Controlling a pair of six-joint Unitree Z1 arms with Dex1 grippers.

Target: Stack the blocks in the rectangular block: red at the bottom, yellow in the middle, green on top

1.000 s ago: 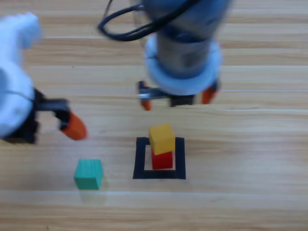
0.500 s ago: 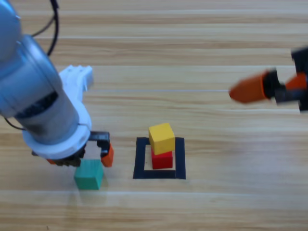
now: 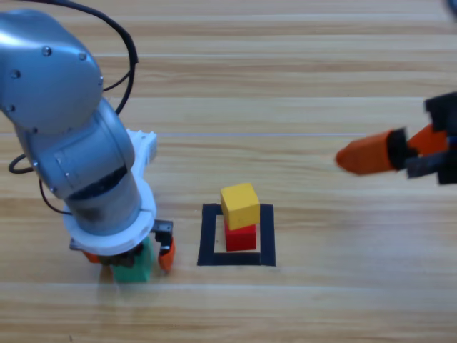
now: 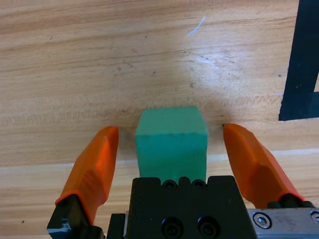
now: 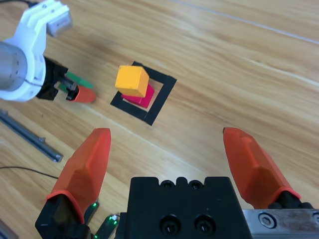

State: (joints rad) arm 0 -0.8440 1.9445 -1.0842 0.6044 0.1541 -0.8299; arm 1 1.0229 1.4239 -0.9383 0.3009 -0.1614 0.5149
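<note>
high: overhead, straight down | left wrist: close on table [image 4: 75, 59] | right wrist: farther off — shares taped rectangle [image 5: 160, 97]

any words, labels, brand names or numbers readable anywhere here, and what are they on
None: no readable text in any view.
The green cube, between the open left pincer, has plain faces.
The yellow cube and red cube inside the black tape outline are unmarked.
The right pincer, open at the right edge, carries no label.

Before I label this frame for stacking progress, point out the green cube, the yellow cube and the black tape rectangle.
green cube [image 4: 172, 142], left wrist view, its top face.
yellow cube [image 3: 239, 204], high view, its top face.
black tape rectangle [image 3: 209, 236], high view, its left strip.
</note>
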